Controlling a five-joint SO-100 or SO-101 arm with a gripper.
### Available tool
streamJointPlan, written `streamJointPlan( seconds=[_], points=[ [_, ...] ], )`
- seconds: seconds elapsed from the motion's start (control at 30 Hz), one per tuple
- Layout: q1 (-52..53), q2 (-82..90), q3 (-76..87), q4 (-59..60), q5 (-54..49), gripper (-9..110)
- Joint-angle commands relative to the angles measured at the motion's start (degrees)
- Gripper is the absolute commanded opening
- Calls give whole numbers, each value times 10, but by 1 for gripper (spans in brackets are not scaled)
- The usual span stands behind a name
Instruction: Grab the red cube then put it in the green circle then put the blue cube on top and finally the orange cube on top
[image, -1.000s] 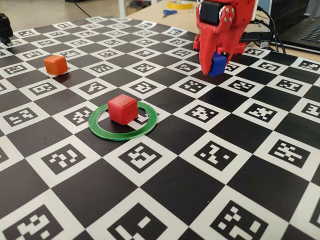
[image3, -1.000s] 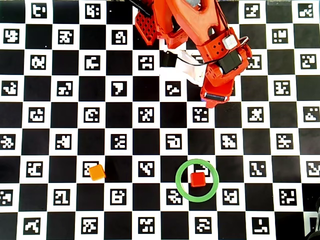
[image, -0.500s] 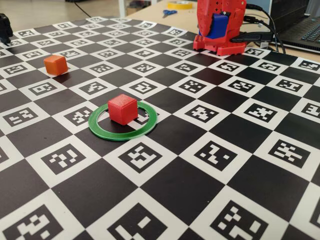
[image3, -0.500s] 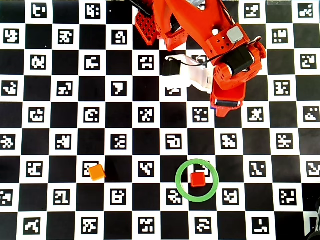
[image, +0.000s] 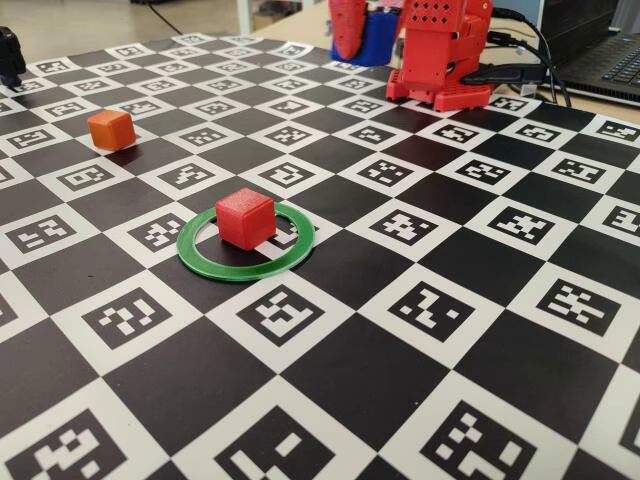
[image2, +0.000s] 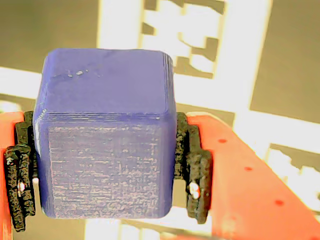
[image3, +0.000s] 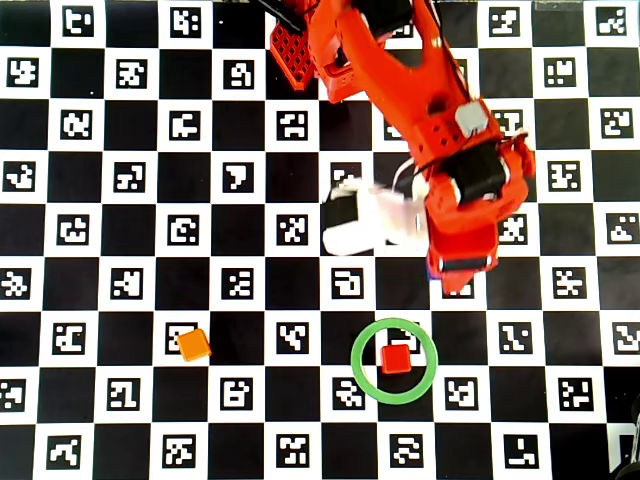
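The red cube (image: 245, 217) (image3: 396, 360) sits inside the green circle (image: 292, 252) (image3: 356, 360), a flat ring on the checkered mat. On a square far to the left rests the orange cube (image: 111, 129) (image3: 194, 344). My gripper (image: 372, 48) (image2: 106, 172) (image3: 456, 268) is shut on the blue cube (image: 377, 36) (image2: 105, 145) and holds it in the air. The wrist view shows black pads (image2: 194, 175) pressed on both of its sides. From overhead the gripper hangs just above and right of the ring, and the arm hides nearly all of the blue cube.
The arm's red base (image: 440, 70) stands at the mat's far edge with cables (image: 515, 72) beside it. A laptop (image: 610, 60), scissors (image: 339, 24) and a tape roll (image: 362, 8) lie beyond the mat. A black object (image: 10, 55) sits at the left edge.
The gripper has lifted the blue cube off the mat and carried it toward the ring; in the fixed view it moved up and left. The red and orange cubes have not moved.
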Motion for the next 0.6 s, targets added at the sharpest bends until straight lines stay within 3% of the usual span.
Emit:
streamJointPlan(
  seconds=[0.0,0.57],
  points=[
    [25,-10,-100,10,-22,2],
    [74,-185,-269,-4,-53,2]
  ],
)
